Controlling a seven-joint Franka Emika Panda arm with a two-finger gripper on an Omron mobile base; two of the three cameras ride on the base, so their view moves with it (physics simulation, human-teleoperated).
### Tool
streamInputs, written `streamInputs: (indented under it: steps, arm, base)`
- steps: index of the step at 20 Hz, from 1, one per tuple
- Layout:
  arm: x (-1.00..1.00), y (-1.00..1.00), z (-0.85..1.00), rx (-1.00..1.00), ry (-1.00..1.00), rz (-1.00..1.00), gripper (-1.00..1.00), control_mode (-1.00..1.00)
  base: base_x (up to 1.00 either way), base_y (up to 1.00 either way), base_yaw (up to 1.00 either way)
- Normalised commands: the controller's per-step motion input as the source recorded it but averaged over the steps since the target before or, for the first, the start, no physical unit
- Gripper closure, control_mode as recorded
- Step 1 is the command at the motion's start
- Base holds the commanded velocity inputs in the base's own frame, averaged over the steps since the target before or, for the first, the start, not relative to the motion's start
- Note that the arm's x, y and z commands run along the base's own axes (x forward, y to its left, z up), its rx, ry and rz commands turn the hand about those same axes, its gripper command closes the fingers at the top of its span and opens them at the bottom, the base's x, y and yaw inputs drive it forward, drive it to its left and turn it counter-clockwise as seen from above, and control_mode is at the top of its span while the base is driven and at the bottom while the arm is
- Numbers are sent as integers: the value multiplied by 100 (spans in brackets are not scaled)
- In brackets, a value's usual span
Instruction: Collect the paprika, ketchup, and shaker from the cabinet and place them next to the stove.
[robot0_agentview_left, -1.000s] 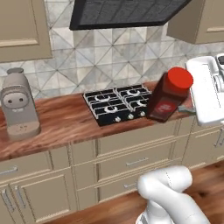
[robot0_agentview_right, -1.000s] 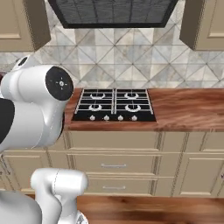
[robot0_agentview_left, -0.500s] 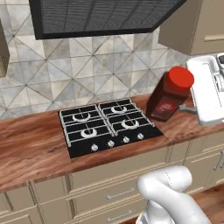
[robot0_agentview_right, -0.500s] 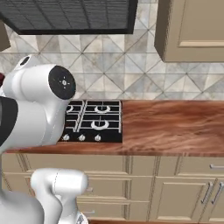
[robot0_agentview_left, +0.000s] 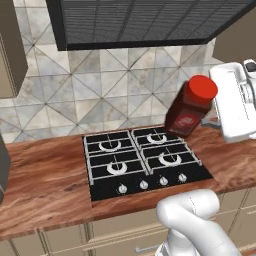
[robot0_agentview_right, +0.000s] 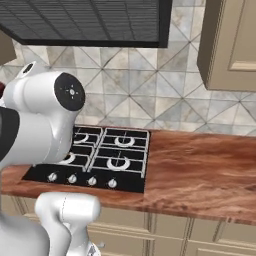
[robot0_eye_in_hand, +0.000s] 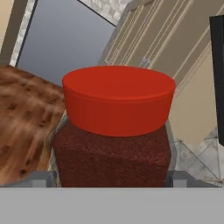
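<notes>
We see the paprika (robot0_agentview_left: 190, 108), a squarish jar of dark red-brown contents with a bright red cap and a dark label on its side, carried tilted in the air above the right rear corner of the stove (robot0_agentview_left: 143, 163); its cap leans up and to the right toward the white hand. In the hand view the paprika (robot0_eye_in_hand: 114, 131) sits between the two dark finger tips, whose ends we see at either side of its body, so the jaws stand wide and are clamped on the jar. The gripper (robot0_eye_in_hand: 113, 178) lies at the jar's lower body, and the flat round cap faces the camera.

Below it, the stove is a flat black four-burner cooktop with light grey grates and a front row of silver knobs, set into a reddish wooden surface (robot0_agentview_left: 45, 175). In the right base view the stove (robot0_agentview_right: 114, 160) lies left of a long bare stretch of the same surface (robot0_agentview_right: 200, 170). Behind rises a grey patterned tile wall (robot0_agentview_left: 100, 90), with a dark hood (robot0_agentview_left: 145, 22) overhead and a beige wall cabinet (robot0_agentview_right: 232, 45) at the right
</notes>
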Motion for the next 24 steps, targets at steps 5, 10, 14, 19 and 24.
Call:
streamInputs:
  steps: [5, 10, 14, 19, 24]
  arm:
    - [16, -53, 0, 3, 9, 13, 100, -100]
    - [11, -96, -2, 5, 14, 18, 100, -100]
    - [2, -90, -5, 1, 16, 9, 100, -100]
    - [0, -68, -23, 0, 16, -3, 100, -100]
    - [0, -39, -45, 0, 15, -14, 100, -100]
  base:
    - [19, -27, 10]
    - [0, 0, 0]
    - [0, 0, 0]
    - [0, 0, 0]
    - [0, 0, 0]
